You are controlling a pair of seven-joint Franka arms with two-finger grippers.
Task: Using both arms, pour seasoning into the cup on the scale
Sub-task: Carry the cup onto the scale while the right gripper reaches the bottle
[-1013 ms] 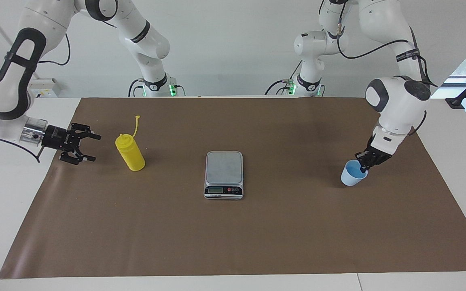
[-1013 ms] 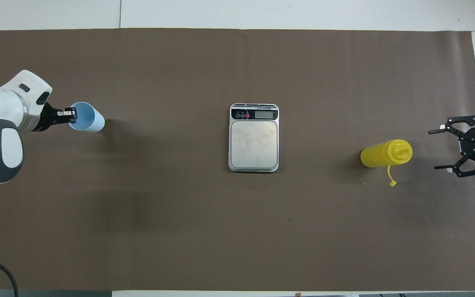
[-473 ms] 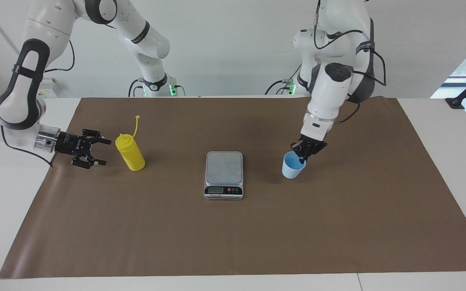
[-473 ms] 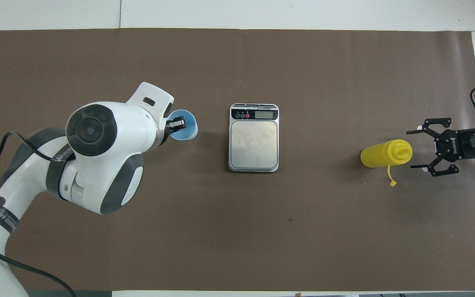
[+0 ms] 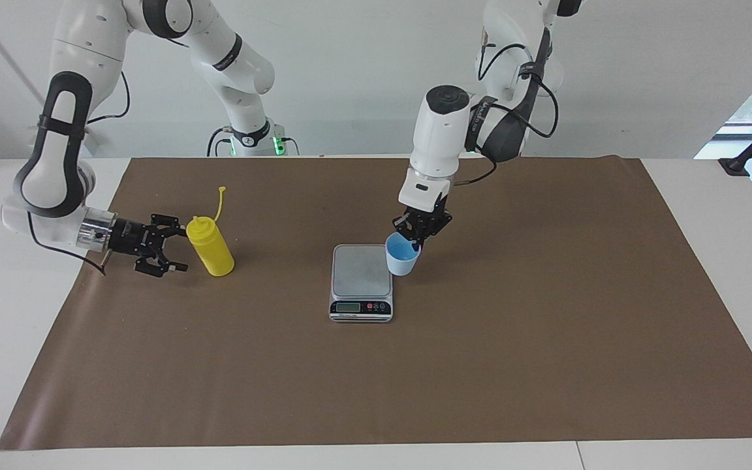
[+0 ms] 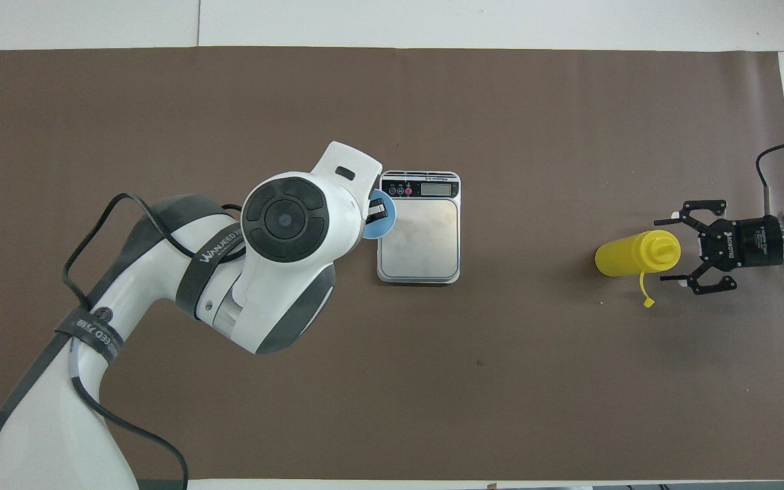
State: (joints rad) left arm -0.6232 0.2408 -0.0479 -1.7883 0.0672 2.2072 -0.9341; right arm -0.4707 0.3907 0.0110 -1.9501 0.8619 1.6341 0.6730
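A small tapered cup (image 5: 403, 256), pale blue outside and brighter blue within, is hanging over the edge of the scale (image 5: 361, 281) toward the left arm's end of the tabletop (image 5: 728, 215), its rim pinched by the left end effector (image 5: 419, 243), whose fingers are clamped on the cup's wall so it can be lowered upright onto the flat steel platform. The black-fronted scale is sitting mid-mat on brown paper (image 5: 480, 365). Toward the right arm's end, the yellow plastic squeeze bottle (image 5: 210, 246) is standing upright, cone nozzle uncapped and strap raised, while the right end effector (image 5: 179, 249), fingers spread wide, is lining up sideways just beside it, apparently for a grasp.
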